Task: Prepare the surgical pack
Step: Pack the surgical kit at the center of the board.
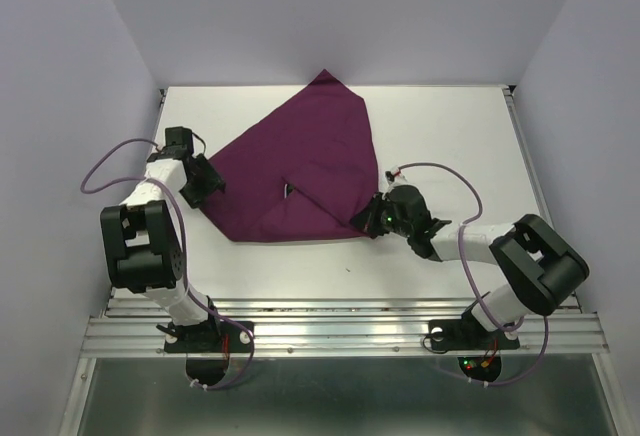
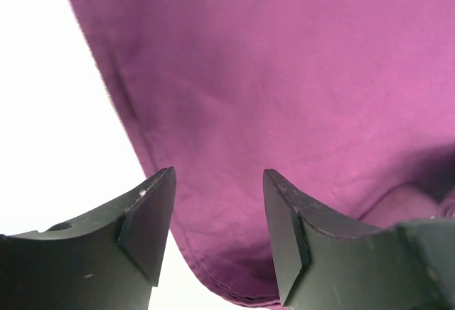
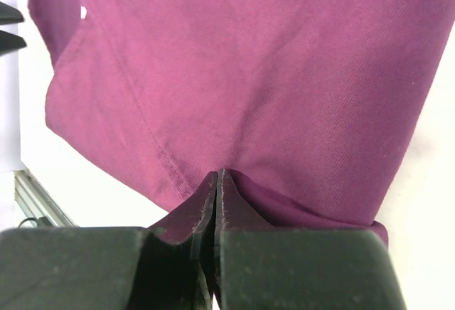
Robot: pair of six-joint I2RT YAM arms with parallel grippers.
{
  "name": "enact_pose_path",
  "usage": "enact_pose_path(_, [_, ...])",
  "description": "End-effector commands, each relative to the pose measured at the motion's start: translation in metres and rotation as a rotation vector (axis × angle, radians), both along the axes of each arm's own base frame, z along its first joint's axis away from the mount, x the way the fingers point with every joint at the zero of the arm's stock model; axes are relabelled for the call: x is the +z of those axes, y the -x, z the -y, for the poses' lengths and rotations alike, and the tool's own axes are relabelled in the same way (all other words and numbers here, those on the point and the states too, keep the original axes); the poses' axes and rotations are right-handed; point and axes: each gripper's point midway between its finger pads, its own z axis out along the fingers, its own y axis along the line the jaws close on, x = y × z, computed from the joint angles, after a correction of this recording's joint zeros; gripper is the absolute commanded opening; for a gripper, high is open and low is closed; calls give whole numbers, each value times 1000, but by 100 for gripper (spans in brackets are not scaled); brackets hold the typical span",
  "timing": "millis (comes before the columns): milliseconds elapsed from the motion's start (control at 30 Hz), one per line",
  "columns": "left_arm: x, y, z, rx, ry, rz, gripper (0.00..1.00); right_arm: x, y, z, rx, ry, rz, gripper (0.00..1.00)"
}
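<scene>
The dark purple cloth (image 1: 300, 166) lies folded over itself on the white table, one corner pointing to the back. A small bright spot (image 1: 288, 190) shows in a gap between its folds. The steel tray, gauze pads and instruments are hidden. My left gripper (image 1: 207, 184) is open at the cloth's left corner. In the left wrist view its jaws (image 2: 218, 175) stand apart above the cloth's hemmed edge (image 2: 284, 75). My right gripper (image 1: 370, 218) is shut at the cloth's near right corner. In the right wrist view its fingertips (image 3: 217, 176) pinch a raised fold of cloth (image 3: 249, 61).
The white table (image 1: 450, 136) is walled at the back and on both sides. A metal rail (image 1: 340, 331) runs along the near edge by the arm bases. Cables loop beside both arms.
</scene>
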Motion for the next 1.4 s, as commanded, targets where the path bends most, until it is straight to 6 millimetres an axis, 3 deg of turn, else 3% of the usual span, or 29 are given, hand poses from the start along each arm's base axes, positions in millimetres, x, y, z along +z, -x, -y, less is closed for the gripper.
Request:
enact_pose_path(0, [-3, -2, -8, 37, -7, 10, 63, -13, 2, 1, -2, 4, 38, 1])
enact_pose_path(133, [-8, -3, -13, 51, -19, -1, 64, -21, 2, -2, 9, -2, 36, 1])
enact_pose_path(567, [-19, -2, -73, 188, -210, -67, 63, -18, 3, -4, 12, -22, 36, 1])
enact_pose_path(733, [-30, -14, -86, 219, -193, -71, 63, -14, 3, -5, 18, -19, 41, 1])
enact_pose_path(900, [-37, -35, -84, 185, -156, -59, 61, -13, 3, -5, 17, -20, 38, 1])
enact_pose_path(967, [-46, -35, -84, 174, -155, -82, 58, -11, 3, -4, 16, -24, 41, 1])
enact_pose_path(1067, [-50, -35, -84, 168, -159, -94, 42, -9, 3, -4, 11, -24, 43, 1])
enact_pose_path(1100, [-47, -37, -86, 170, -163, -84, 32, -8, 3, -4, 11, -24, 43, 1])
enact_pose_path(1167, [-41, -41, -86, 165, -168, -68, 22, -6, 2, -3, 9, -23, 46, 1])
enact_pose_path(1267, [-28, -50, -86, 145, -167, -28, 0, -5, 2, -3, 9, -14, 49, 1])
enact_pose_path(1367, [-15, -54, -82, 127, -162, 7, 0, 1, 1, -2, 7, -17, 57, 1])
